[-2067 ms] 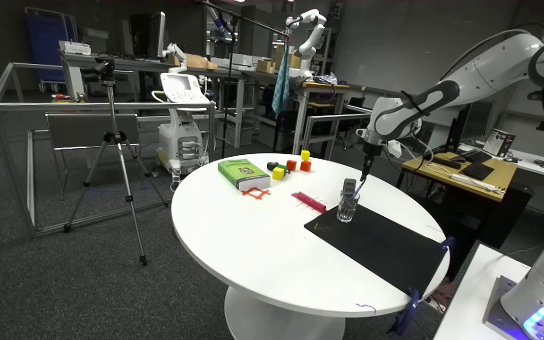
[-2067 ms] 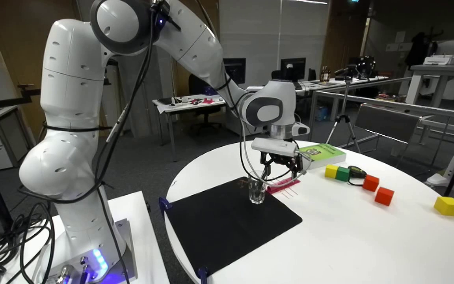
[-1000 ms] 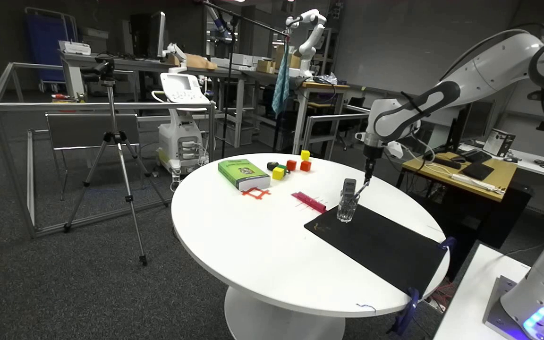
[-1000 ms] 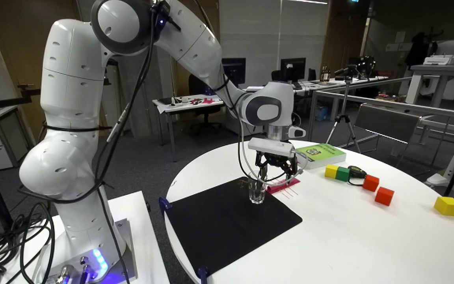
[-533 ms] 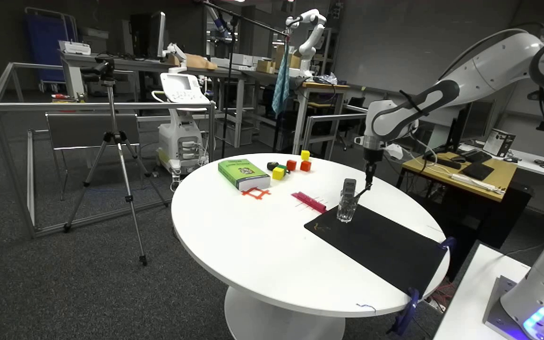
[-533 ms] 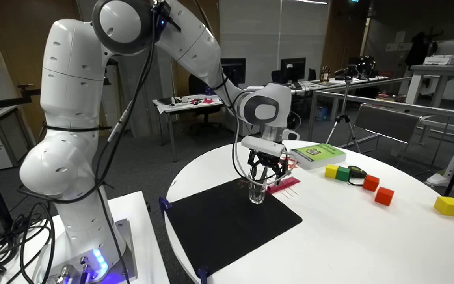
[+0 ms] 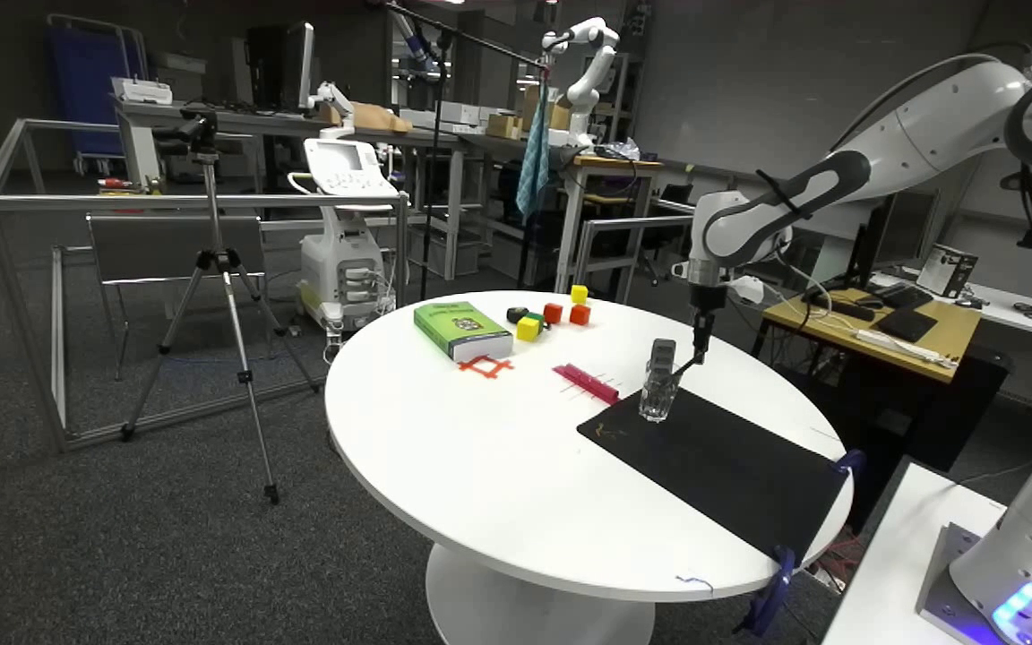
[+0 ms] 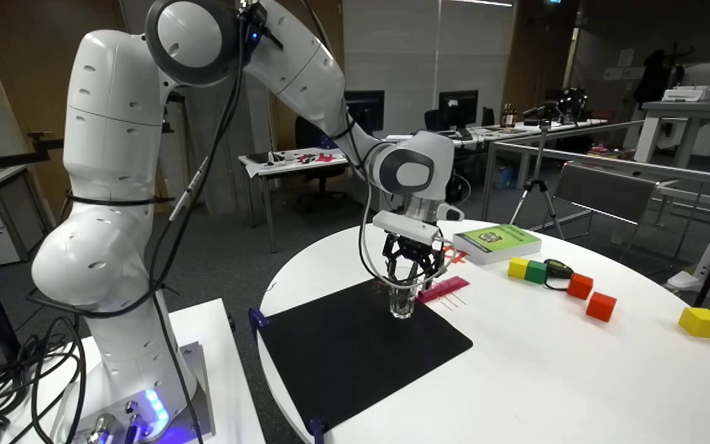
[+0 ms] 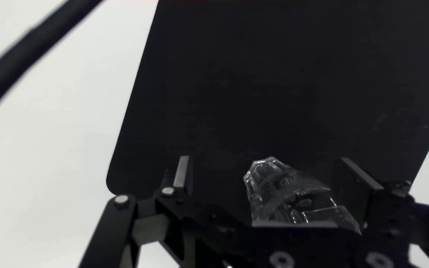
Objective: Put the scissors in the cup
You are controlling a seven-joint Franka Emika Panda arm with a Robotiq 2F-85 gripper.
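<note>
The cup is a clear faceted glass (image 7: 657, 399) standing upright on the black mat (image 7: 722, 466); it also shows in the other views (image 8: 402, 302) (image 9: 266, 186). A slim grey object (image 7: 662, 352) rises at its top in an exterior view; I cannot tell whether it is inside or behind. My gripper (image 8: 409, 280) is open and tilted at the cup's upper part, in both exterior views (image 7: 690, 363). In the wrist view the cup shows between the spread fingers (image 9: 273, 172), its near part hidden by the gripper. Contact cannot be told. No scissors can be made out.
On the round white table (image 7: 480, 448) lie a pink bar (image 7: 586, 383) near the cup, a thick green book (image 7: 464, 331), red blocks (image 8: 601, 306), yellow blocks (image 8: 701, 322) and a dark tape measure (image 8: 557, 269). Blue clamps (image 7: 778, 587) hold the mat at the table edge.
My gripper has moved lower and tilted; one exterior view shows it shifting left toward the cup. The cup, grey object and other table things have not moved.
</note>
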